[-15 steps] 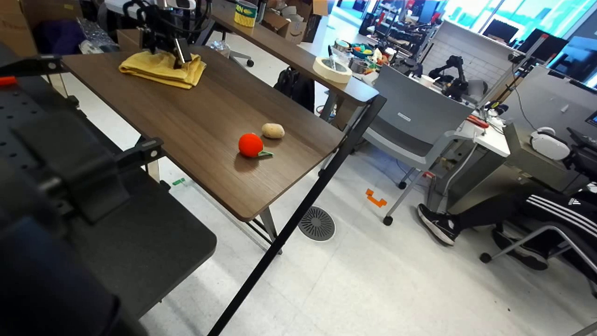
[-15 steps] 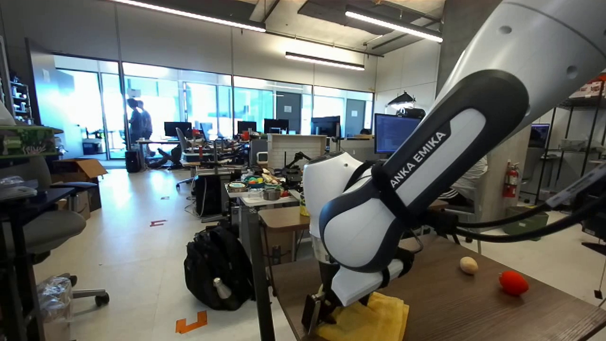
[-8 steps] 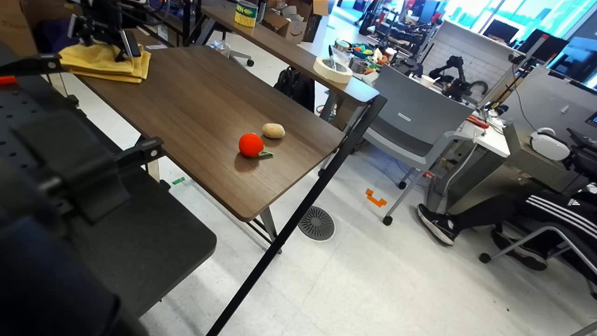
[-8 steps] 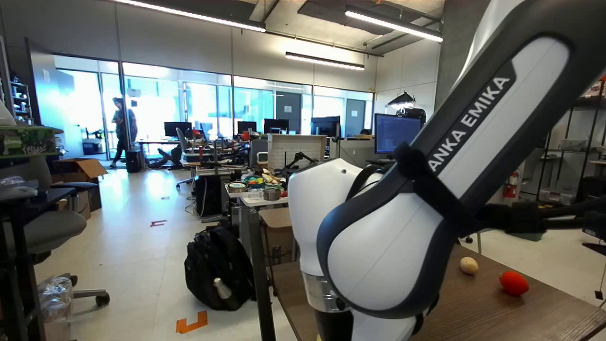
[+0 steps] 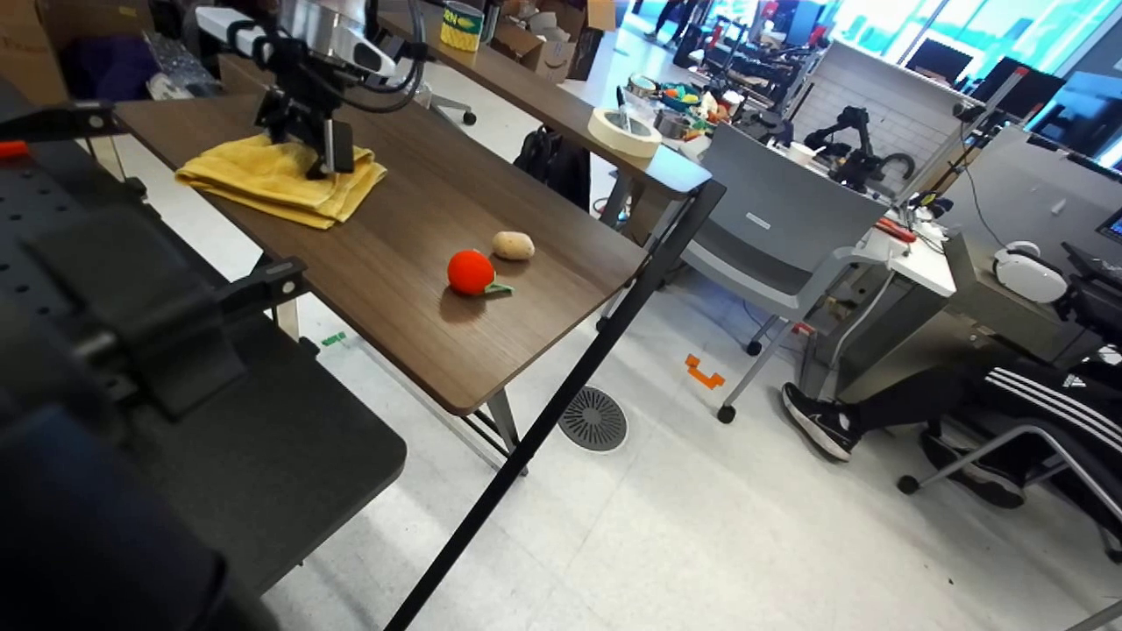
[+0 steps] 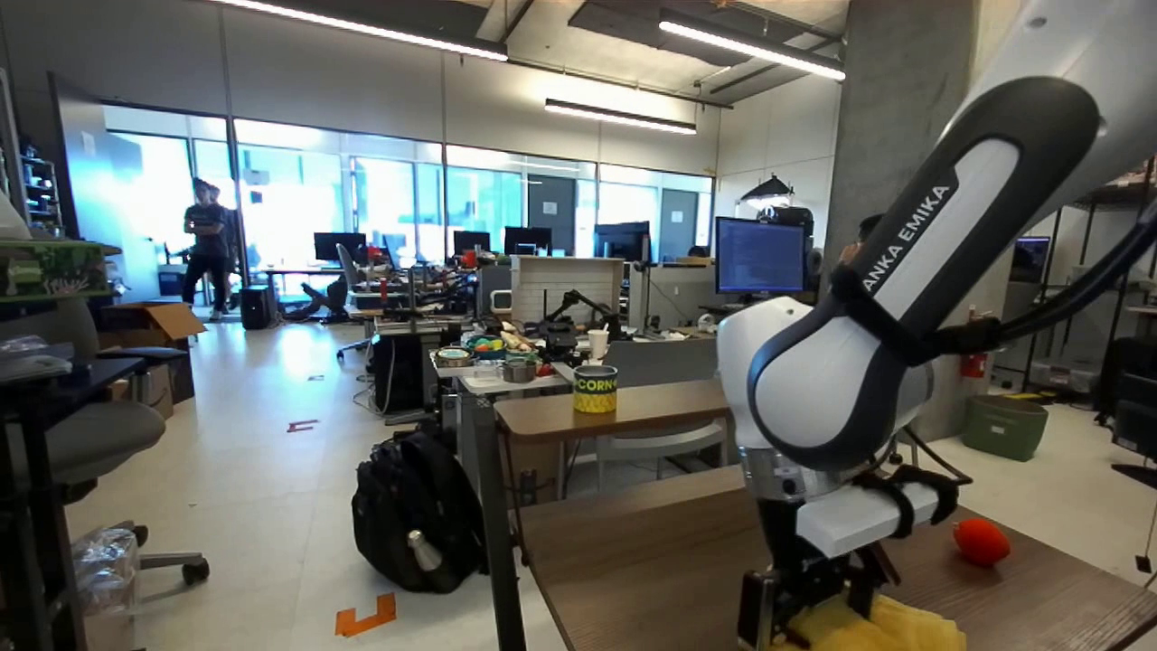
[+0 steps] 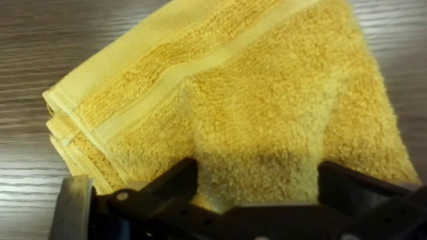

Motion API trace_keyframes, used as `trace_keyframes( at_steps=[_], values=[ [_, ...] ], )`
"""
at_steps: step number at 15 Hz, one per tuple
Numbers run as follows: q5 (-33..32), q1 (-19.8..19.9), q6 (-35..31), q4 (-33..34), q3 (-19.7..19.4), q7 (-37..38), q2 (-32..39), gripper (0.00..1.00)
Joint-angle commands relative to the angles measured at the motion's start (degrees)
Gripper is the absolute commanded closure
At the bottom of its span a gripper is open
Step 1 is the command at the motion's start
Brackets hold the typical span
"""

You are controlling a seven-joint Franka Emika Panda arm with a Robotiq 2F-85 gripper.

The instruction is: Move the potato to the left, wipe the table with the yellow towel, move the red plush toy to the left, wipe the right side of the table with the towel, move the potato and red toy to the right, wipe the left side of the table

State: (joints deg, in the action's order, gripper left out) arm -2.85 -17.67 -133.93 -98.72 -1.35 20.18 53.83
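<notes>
Indoors, brown table point(image 5: 394, 228), pale floor point(image 5: 649, 508).

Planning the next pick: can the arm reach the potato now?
Probably yes: the potato lies uncovered, though the red toy sits close beside it and the open fingers must first leave the towel.

Yellow towel point(image 7: 267, 100): mustard, crossed by a paler stripe in the wrist view; table point(image 5: 412, 219) brown with streaked wood grain. Potato point(image 5: 513, 245) pale tan; red plush toy point(image 5: 471, 272) plain red-orange, a green piece point(image 5: 500, 288) at its side. Gripper point(image 7: 257, 168) black; arm point(image 6: 913, 280) white with black panel, white lettering; can point(image 6: 596, 391) yellow below a dark band with yellow letters; backpack point(image 6: 420, 506) black.
</notes>
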Motion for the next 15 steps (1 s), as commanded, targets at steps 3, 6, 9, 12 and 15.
trace_keyframes(
  at_steps=[3,6,9,12,15],
  values=[
    [4.12,5.59,1.49,2.12,-3.00,5.49,3.08,0.00],
    [4.06,4.85,2.49,2.86,0.22,3.34,2.87,0.00],
    [3.13,1.62,2.54,5.95,4.08,1.39,4.26,0.00],
    [2.12,-3.70,3.90,12.63,5.26,2.83,7.68,0.00],
    [1.83,-6.41,4.25,19.20,2.70,5.54,9.89,0.00]
  ],
)
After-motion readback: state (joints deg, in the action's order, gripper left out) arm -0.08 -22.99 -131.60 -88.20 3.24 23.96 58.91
